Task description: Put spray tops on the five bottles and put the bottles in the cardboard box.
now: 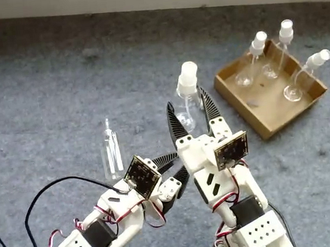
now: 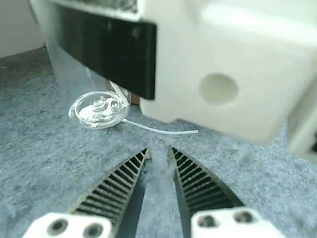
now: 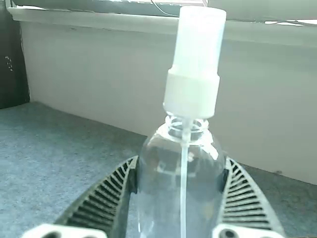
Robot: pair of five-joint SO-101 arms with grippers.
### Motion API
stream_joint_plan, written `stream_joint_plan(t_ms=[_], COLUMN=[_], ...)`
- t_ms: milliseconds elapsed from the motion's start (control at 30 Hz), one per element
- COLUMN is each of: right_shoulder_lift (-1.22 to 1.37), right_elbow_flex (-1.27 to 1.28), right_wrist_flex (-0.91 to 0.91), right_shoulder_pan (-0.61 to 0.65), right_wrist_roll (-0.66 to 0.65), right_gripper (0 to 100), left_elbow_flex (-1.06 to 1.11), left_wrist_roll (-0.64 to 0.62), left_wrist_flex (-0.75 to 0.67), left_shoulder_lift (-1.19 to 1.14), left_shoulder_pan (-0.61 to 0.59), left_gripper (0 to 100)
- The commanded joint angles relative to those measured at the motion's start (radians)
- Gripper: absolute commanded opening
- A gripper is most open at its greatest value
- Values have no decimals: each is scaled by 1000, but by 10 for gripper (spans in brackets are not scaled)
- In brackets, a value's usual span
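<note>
Threads show on the neck just under the collar of the spray top [image 3: 195,64], so I judge the top is resting on the bottle [image 3: 168,183] rather than screwed home, and the step in hand is seating it. The right gripper [image 1: 185,100] is clamped on the bottle's body, one finger on each side. It holds the bottle near the middle of the table [image 1: 46,100], top end toward the far side, with the cardboard box [image 1: 261,107] off to the right. The left gripper [image 2: 157,149] sits low on the near side of the bottle, close beside the right arm, its fingers a little apart with nothing between them. To do this well, the right grip should be firm enough that the bottle cannot spin. The left should take the collar, not the slim nozzle above it, and turn it squarely, since a tilted top would likely cross the threads. The tube [image 3: 183,188] already runs down inside, so only the twist seems left. Three capped bottles [image 1: 279,60] lean in the box. A last bottle [image 1: 110,152], seemingly without a top, waits on the table to the left.
</note>
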State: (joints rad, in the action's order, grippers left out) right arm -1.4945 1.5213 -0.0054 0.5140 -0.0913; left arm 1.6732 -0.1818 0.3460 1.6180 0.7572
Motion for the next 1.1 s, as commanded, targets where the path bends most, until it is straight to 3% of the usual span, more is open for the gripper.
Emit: stream_joint_plan(t_ms=[0, 200, 700, 833, 1067], right_shoulder_lift=[-13, -15, -15, -15, -15], right_elbow_flex=[-77, -162, -171, -173, -170], right_wrist_flex=[48, 188, 202, 202, 202], right_shoulder_pan=[90, 196, 185, 107, -154], right_wrist_roll=[0, 0, 0, 0, 0], right_gripper=[177, 177, 177, 177, 177], left_elbow_flex=[22, 30, 27, 28, 30], left_wrist_roll=[-9, -9, -9, -9, -9], left_wrist_flex=[-87, -140, -141, -141, -135], left_shoulder_lift=[15, 15, 15, 15, 15], left_shoulder_pan=[19, -65, -231, -248, -242], left_gripper=[6, 6, 6, 6, 6])
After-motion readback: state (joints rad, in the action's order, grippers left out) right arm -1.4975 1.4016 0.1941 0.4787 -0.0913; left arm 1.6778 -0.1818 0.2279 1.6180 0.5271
